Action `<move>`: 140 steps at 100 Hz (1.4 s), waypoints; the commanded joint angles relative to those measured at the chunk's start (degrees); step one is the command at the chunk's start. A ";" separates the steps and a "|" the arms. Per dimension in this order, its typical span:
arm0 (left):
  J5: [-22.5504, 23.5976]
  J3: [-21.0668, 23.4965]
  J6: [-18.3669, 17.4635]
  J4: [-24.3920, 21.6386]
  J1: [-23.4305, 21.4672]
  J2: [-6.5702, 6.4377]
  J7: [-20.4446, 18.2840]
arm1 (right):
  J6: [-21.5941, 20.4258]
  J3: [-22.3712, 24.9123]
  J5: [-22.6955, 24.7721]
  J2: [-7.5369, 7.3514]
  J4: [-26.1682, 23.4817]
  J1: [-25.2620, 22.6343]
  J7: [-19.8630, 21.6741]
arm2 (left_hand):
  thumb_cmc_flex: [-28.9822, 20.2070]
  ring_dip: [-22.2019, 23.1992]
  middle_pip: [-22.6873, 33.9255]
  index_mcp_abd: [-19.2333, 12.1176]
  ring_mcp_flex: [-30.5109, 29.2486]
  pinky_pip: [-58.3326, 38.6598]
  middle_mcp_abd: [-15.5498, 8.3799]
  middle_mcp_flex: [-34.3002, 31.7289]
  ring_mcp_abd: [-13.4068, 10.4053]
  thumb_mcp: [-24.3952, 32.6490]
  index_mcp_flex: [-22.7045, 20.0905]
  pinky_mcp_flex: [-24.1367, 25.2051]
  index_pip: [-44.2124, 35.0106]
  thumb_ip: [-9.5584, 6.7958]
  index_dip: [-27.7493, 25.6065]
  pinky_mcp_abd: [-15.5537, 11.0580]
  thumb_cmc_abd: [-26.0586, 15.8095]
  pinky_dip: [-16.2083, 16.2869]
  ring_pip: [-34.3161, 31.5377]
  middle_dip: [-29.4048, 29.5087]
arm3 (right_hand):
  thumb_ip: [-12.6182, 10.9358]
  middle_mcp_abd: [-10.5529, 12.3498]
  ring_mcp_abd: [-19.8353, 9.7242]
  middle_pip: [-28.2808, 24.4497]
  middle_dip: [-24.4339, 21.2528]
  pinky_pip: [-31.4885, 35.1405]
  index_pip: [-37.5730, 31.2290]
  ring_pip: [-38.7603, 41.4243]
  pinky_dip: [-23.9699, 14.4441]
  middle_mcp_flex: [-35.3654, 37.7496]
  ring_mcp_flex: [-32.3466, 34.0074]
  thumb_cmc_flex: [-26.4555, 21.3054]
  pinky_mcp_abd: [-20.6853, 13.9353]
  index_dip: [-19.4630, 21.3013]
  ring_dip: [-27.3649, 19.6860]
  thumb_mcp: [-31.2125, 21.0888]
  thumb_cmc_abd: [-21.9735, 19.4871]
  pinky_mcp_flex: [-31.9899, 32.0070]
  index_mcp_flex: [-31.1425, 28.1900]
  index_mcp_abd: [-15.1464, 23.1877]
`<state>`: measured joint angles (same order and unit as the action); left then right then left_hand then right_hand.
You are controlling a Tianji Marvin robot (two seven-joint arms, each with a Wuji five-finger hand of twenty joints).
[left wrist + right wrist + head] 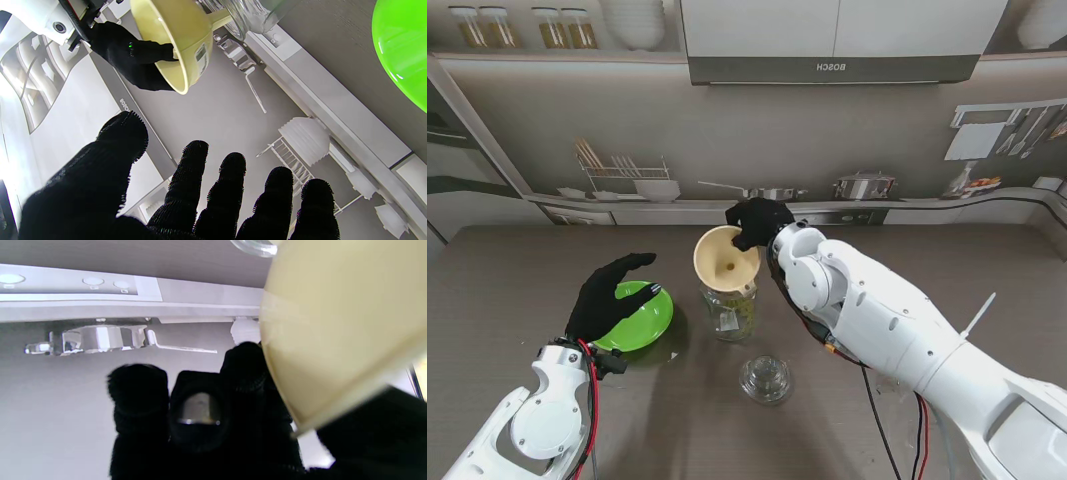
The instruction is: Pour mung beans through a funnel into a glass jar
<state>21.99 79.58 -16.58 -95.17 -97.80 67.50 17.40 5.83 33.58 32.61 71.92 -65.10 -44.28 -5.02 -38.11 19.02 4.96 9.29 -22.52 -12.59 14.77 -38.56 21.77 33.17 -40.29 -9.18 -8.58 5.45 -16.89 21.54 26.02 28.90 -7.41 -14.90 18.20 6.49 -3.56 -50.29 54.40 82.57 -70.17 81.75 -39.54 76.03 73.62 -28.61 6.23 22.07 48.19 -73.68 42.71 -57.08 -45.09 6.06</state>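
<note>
1. Your right hand (758, 222) pinches the far rim of the cream funnel (726, 260), thumb on one side of the wall and fingers on the other. The funnel's spout sits in the mouth of the glass jar (730, 311), and the bowl tilts toward you and to the left.
2. Your left hand (610, 293) holds nothing; its fingers are spread and slightly curled, palm facing down and to the right, hovering over the near-left edge of the green bowl (640, 322). The stand view does not settle whether it touches the bowl's rim.
3. The jar stands upright near the middle of the table (517, 270), just right of the green bowl. A greenish tint shows low inside it; you cannot make out single beans.
4. The clear glass lid (765, 379) lies nearer to you than the jar, apart from it.
5. The left wrist view shows what the stand view hides: the right hand's fingertips (163, 53) pressed on the funnel's inner wall (173, 36), and the spout entering the jar's neck (247, 16). It also shows all five left fingers (195, 173) apart, with nothing between them.
6. The right wrist view is mostly filled on the right by the funnel's outer wall (333, 333); the curled fingers (140, 396) beside it are blurred.
7. Open table lies far left and far right; your right forearm crosses the near-right part.
</note>
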 commanded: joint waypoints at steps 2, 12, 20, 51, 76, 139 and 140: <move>-0.38 0.09 0.30 -0.96 -0.25 0.31 -0.78 | 0.39 1.65 0.68 -0.78 -2.57 -1.83 -0.10 | -0.99 -0.50 0.06 -1.02 -0.93 1.96 -0.80 -1.26 -0.90 -1.08 -0.47 0.40 -0.10 -1.96 -0.21 -1.91 -2.36 -0.34 0.51 0.12 | 1.02 -0.12 -3.86 -1.76 1.00 2.74 -3.36 2.58 -1.96 3.97 2.10 -3.06 -1.30 2.13 1.09 -4.87 -1.55 -1.69 1.01 0.94; -0.43 0.07 0.27 -0.94 -0.20 0.33 -0.70 | 1.25 4.43 1.41 -1.64 -5.28 -4.04 -0.37 | -0.97 -0.49 0.05 -1.02 -0.97 1.94 -0.76 -1.30 -0.96 -1.16 -0.48 0.37 -0.09 -1.96 -0.21 -1.94 -2.48 -0.34 0.51 0.12 | 1.04 -0.15 -3.89 -1.68 1.09 2.63 -3.45 2.47 -2.21 3.83 2.08 -3.09 -1.29 2.33 1.07 -4.74 -1.79 -1.69 1.29 0.84; -0.43 0.08 0.18 -0.86 -0.14 0.32 -0.75 | 2.24 7.02 2.21 -2.46 -7.55 -6.01 -0.32 | -1.00 -0.50 0.03 -0.89 -0.91 1.95 -0.85 -1.29 -0.85 -1.22 -0.64 0.39 -0.15 -1.97 -0.23 -1.99 -2.48 -0.35 0.55 0.13 | 1.04 -0.25 -3.72 -1.67 1.17 2.50 -3.45 2.35 -2.31 3.64 2.09 -3.26 -1.22 2.37 1.02 -4.60 -1.91 -1.49 1.40 0.63; -0.43 -0.11 0.17 -0.48 0.15 0.24 -1.11 | 4.10 16.83 7.29 -5.63 -13.29 -12.91 1.47 | -0.98 -0.48 0.01 -0.97 -0.91 1.94 -0.86 -1.24 -0.99 -1.30 -0.34 0.43 -0.01 -1.99 -0.18 -2.04 -2.51 -0.35 0.55 0.13 | 0.92 -0.88 -2.69 -1.68 1.40 1.95 -3.44 1.47 -2.85 2.79 2.05 -3.82 -0.47 2.53 0.56 -3.77 -2.54 -0.66 1.84 -0.15; -0.37 -0.36 0.42 -0.24 0.34 0.22 -1.20 | 2.26 22.00 12.16 -7.73 -13.03 -16.65 3.58 | -1.06 -0.48 0.03 -1.11 -0.90 1.95 -0.80 -1.28 -1.04 -1.32 -0.60 0.46 -0.12 -2.00 -0.21 -2.08 -2.50 -0.35 0.54 0.13 | 0.90 -0.90 -2.11 -1.74 1.22 0.81 -3.37 -0.38 -3.11 1.65 2.05 -4.07 -0.06 2.79 -0.40 -2.60 -3.53 0.68 2.61 0.18; -0.60 -1.00 1.19 0.10 0.67 0.16 -1.69 | -3.99 15.96 17.08 -8.71 4.67 -13.62 -3.51 | -1.06 -0.50 0.05 -0.96 -0.86 1.97 -0.67 -1.34 -1.02 -1.40 -0.35 0.54 -0.01 -2.01 -0.18 -2.17 -2.63 -0.35 0.58 0.12 | 0.81 1.04 -0.41 -1.34 -2.40 -2.82 -3.68 -9.80 -2.77 -1.85 2.00 -3.09 0.48 2.90 -4.48 -0.19 -5.95 4.74 4.95 3.63; -0.61 -1.01 1.21 0.10 0.67 0.16 -1.70 | -3.93 15.73 17.01 -8.67 4.91 -13.50 -3.65 | -1.10 -0.50 0.05 -0.92 -0.85 1.97 -0.65 -1.33 -1.00 -1.39 -0.20 0.55 0.05 -2.02 -0.16 -2.15 -2.63 -0.35 0.58 0.12 | 0.81 1.05 -0.52 -1.33 -2.46 -2.85 -3.67 -9.93 -2.76 -1.91 2.00 -3.06 0.51 2.88 -4.52 -0.14 -6.00 4.78 5.00 3.64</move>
<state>21.66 78.69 -15.68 -95.11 -97.11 67.49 16.95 1.86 50.32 49.95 62.77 -61.78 -58.17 -8.66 -38.11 19.02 4.96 9.29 -22.52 -12.59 14.77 -38.58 21.77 33.05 -40.38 -9.18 -8.58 5.46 -16.89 21.54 26.02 28.90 -7.41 -14.91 18.48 6.40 -3.50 -50.78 52.70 80.05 -70.55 72.49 -41.53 73.96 73.62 -29.52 6.28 23.56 44.41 -72.03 38.80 -52.63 -41.52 6.10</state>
